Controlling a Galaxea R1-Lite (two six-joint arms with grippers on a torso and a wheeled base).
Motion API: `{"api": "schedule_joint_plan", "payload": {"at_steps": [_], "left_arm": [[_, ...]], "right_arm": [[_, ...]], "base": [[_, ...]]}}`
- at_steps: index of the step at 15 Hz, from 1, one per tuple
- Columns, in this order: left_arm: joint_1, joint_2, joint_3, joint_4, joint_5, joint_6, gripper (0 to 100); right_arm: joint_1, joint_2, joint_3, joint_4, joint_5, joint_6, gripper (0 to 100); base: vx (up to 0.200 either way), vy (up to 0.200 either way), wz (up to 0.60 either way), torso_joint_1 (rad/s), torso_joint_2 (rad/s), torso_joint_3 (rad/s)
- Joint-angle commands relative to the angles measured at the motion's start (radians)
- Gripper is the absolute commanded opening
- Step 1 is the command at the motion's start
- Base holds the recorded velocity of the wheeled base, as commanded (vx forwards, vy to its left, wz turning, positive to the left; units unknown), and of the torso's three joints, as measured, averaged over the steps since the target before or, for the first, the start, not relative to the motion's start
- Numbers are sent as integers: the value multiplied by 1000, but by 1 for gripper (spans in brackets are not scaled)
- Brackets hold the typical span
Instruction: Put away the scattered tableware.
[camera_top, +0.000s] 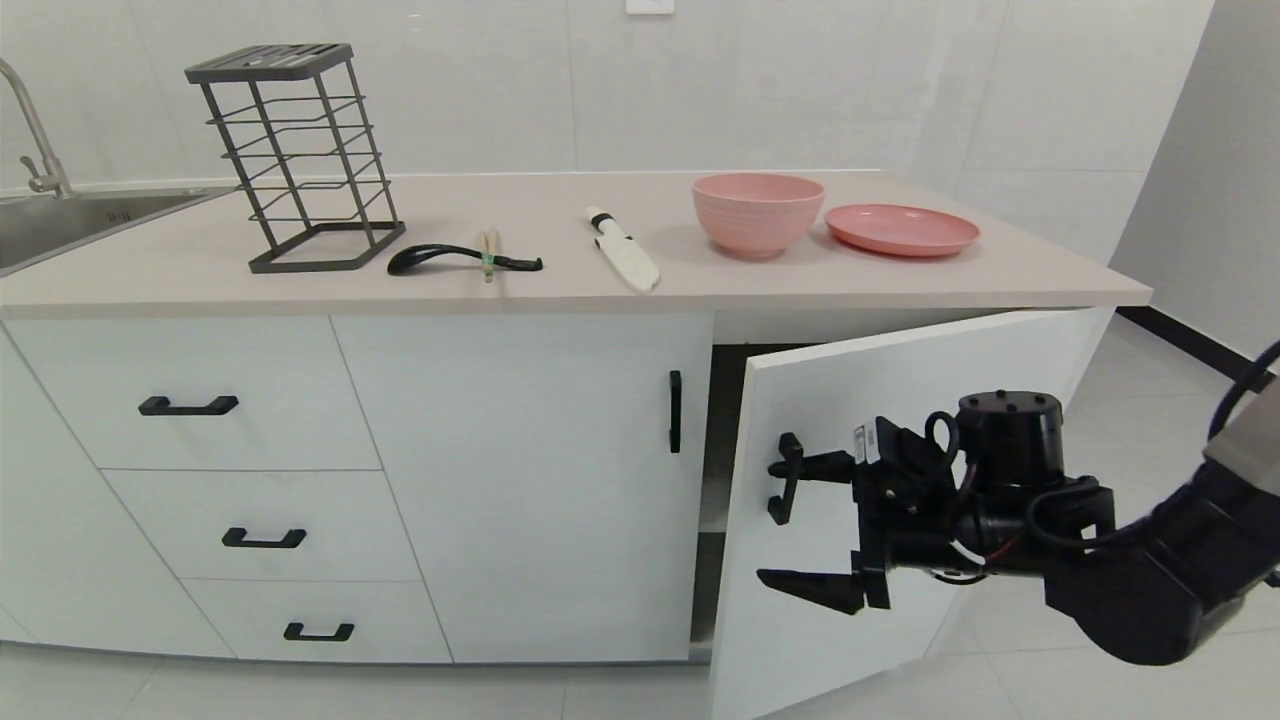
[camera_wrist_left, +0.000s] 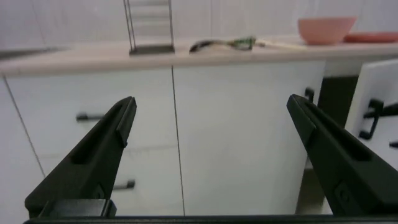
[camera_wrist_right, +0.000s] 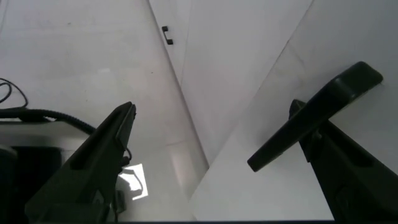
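Observation:
On the counter lie a black spoon (camera_top: 430, 257), wooden chopsticks (camera_top: 489, 252), a white knife (camera_top: 622, 249), a pink bowl (camera_top: 757, 212) and a pink plate (camera_top: 901, 229). The right cabinet door (camera_top: 920, 390) stands partly open. My right gripper (camera_top: 768, 522) is open at that door's black handle (camera_top: 783, 490), upper finger against it; in the right wrist view the handle (camera_wrist_right: 317, 121) lies beside one finger (camera_wrist_right: 339, 171). My left gripper (camera_wrist_left: 210, 106) is open and holds nothing, near counter height before the cabinet front, with the spoon (camera_wrist_left: 208, 44) and bowl (camera_wrist_left: 326, 28) ahead.
A black wire rack (camera_top: 297, 160) stands at the counter's left, beside a steel sink (camera_top: 70, 218) with a tap. Below are three drawers (camera_top: 190, 405) and a shut door (camera_top: 540, 480) with black handles. Tiled floor lies to the right of the open door.

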Motion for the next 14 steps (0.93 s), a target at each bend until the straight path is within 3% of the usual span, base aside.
{"api": "schedule_joint_plan", "payload": {"at_steps": [1, 2, 3, 4, 7, 8, 9, 10, 11, 12, 14], "left_arm": [[-10, 358, -150, -102, -264, 156, 100], [-36, 483, -185, -114, -339, 200, 100], [-112, 615, -263, -116, -376, 246, 100], [-270, 786, -363, -133, -376, 263, 100], [-595, 1200, -575, -286, -360, 263, 100], [-693, 1318, -599, -333, -311, 259, 100], [-757, 1387, -605, -360, -264, 255, 100], [-865, 1499, -605, -406, -206, 231, 100], [-941, 1585, -605, -449, -186, 179, 100], [-975, 1638, -610, -465, -153, 156, 100], [-974, 1694, -625, -468, -64, 151, 100]], "right_arm": [[20, -147, 123, -2, 9, 0, 100], [17, -197, 179, -2, 10, 0, 100], [15, -230, 215, -1, 10, 0, 100], [15, -256, 248, -1, 10, 0, 100], [12, -317, 286, 1, 9, 0, 100], [6, -320, 286, 1, 7, 0, 100], [0, -320, 286, 1, 7, -2, 100], [-5, -320, 286, 1, 4, -2, 100], [-15, -320, 286, 1, 4, -3, 100], [-17, -322, 286, 1, 4, -3, 100], [-17, -323, 288, -1, 3, -3, 100]], "base": [[0, 0, 0, 0, 0, 0], [0, 0, 0, 0, 0, 0], [0, 0, 0, 0, 0, 0], [0, 0, 0, 0, 0, 0], [0, 0, 0, 0, 0, 0], [0, 0, 0, 0, 0, 0], [0, 0, 0, 0, 0, 0], [0, 0, 0, 0, 0, 0], [0, 0, 0, 0, 0, 0], [0, 0, 0, 0, 0, 0], [0, 0, 0, 0, 0, 0]]}}
